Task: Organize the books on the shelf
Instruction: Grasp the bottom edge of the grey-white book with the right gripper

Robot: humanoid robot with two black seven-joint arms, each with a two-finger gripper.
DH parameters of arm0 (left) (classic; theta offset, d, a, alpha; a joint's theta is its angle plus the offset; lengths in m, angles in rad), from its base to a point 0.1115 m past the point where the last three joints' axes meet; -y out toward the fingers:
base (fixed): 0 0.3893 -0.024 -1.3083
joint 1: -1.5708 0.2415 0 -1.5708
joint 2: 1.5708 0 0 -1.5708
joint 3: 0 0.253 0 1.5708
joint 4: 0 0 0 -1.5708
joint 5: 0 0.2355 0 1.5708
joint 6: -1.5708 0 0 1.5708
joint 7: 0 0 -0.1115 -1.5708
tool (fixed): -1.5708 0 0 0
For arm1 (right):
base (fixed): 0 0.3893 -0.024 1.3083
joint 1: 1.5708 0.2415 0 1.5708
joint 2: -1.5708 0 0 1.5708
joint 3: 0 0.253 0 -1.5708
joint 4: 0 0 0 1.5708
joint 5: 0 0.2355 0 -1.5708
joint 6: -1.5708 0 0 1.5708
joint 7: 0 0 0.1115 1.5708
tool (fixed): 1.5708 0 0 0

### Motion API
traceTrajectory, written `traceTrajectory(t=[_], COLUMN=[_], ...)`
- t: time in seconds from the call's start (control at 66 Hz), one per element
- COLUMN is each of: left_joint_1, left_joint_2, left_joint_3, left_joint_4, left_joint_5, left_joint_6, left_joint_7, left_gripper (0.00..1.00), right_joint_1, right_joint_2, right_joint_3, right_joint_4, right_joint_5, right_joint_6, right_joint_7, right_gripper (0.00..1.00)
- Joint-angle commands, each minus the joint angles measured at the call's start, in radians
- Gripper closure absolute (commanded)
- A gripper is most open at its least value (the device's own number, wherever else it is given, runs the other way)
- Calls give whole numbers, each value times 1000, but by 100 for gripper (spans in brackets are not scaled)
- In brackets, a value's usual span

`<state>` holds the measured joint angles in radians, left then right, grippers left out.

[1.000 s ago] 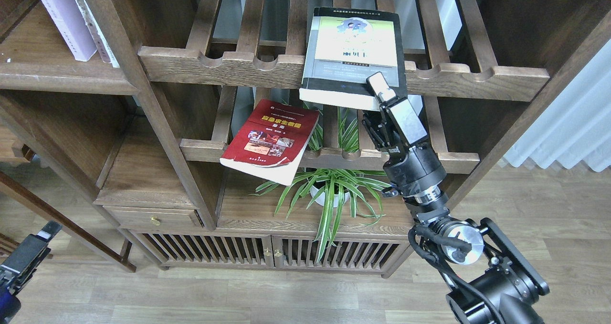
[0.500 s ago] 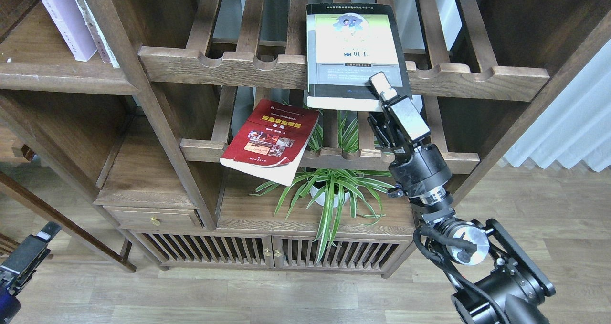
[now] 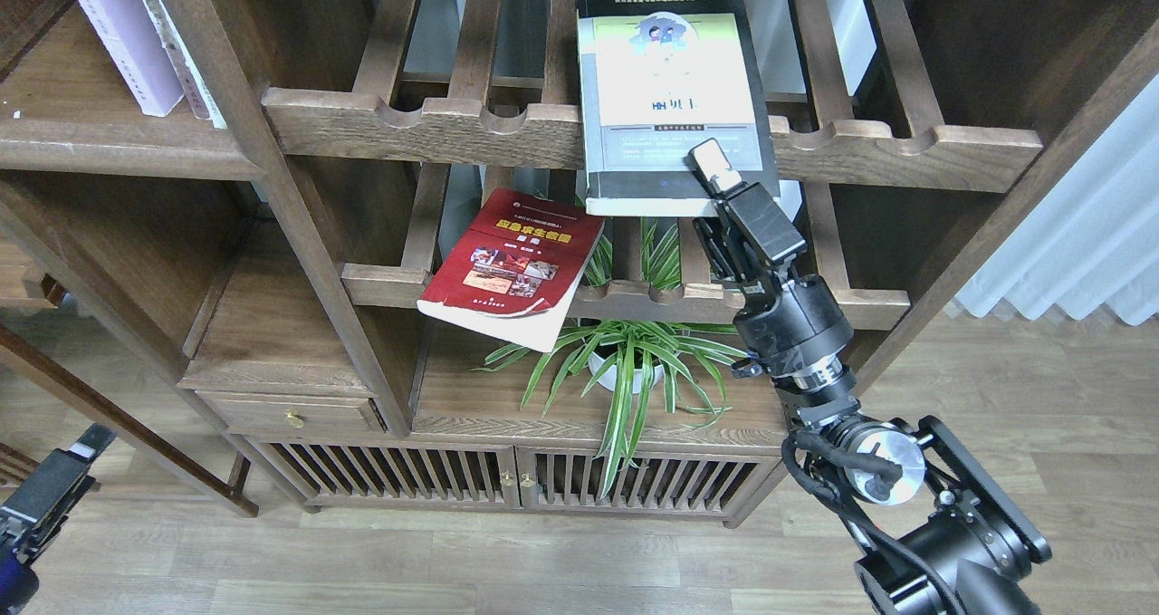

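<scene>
Overhead, right hand (image 3: 709,169) clamping black-bordered book (image 3: 670,99) on slatted rack (image 3: 453,121), red book (image 3: 512,266), plant (image 3: 634,343) below.

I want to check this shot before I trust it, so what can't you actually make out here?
- Right claw: its lower finger is hidden under the black-bordered book, head view.
- Left claw: cut off by the left edge; open or shut unclear.
- Lavender book: top cropped by the frame.
- Plant pot: mostly hidden by its own leaves.
</scene>
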<state>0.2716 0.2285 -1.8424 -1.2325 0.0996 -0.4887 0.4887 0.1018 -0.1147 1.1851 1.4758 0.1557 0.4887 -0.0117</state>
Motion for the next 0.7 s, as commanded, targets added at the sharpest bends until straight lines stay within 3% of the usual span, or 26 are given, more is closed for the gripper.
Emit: traceTrajectory(t=[0.0, 0.182, 0.682], left_joint_1=[0, -3, -6], left_joint_2=[0, 0, 0], left_joint_3=[0, 0, 3], left_joint_4=[1, 8, 33], left_joint_5=[0, 0, 0], left_joint_6=[0, 0, 0], left_joint_7=[0, 0, 0], left_gripper=[0, 0, 0], right_joint_1=[-2, -2, -132], right_joint_2=[1, 3, 13], right_joint_3=[1, -2, -21], right_joint_4=[0, 0, 9], right_joint_5=[4, 7, 13], right_joint_6=[0, 0, 0], right_joint_7=[-1, -1, -1], right_gripper=[87, 94, 94])
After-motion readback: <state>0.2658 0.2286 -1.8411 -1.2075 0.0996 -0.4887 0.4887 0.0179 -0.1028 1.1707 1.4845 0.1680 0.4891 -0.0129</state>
